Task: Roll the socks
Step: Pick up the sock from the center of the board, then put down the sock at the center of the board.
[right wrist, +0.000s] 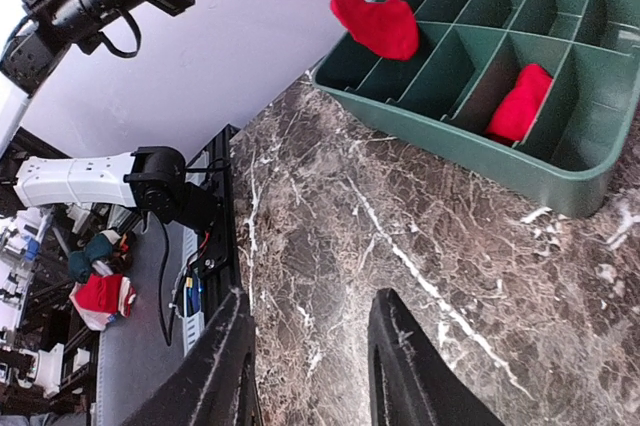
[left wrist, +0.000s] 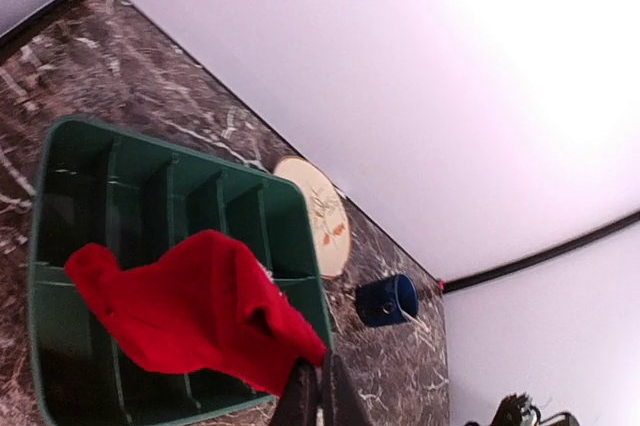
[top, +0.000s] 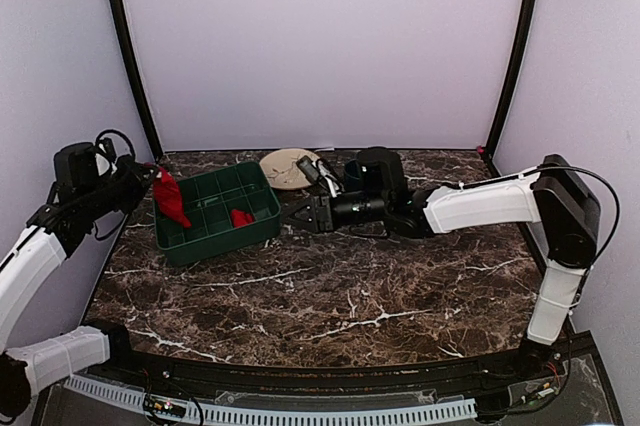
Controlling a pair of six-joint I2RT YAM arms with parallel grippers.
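Two socks; one in left claw, one in tray.

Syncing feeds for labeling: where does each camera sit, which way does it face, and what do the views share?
Top external: above and behind the arm bases, looking down on the table; both arms, left pincer and right pincer, show.
Left wrist: on the left arm, looking down past its shut fingers at the hanging sock over the green tray.
Right wrist: low over the table, facing the tray; its open fingers at bottom.
Shared: all three show tray and hanging sock.
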